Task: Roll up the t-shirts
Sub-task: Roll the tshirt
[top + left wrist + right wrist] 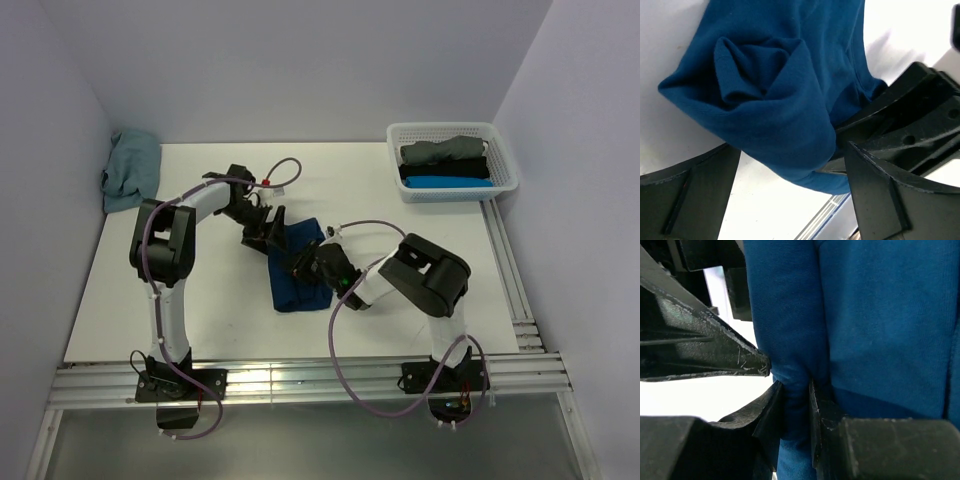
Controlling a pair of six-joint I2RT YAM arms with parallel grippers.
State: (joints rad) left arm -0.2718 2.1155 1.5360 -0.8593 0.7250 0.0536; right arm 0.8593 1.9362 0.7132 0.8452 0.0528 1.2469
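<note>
right wrist | right fingers [832, 440] pinch t-shirt [880, 315] fold edge | left fingers [885, 190] straddle rolled end, grip unclear

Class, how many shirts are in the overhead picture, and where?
5. Dark blue shirt at the centre; pale teal shirt at the far left corner; grey shirt, black shirt and bright blue shirt in the white basket, which may hide more.

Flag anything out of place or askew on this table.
The pale teal t-shirt lies crumpled in the far left corner of the table, unlike the neat ones in the basket. The roll of the dark blue t-shirt looks loose and lopsided.
</note>
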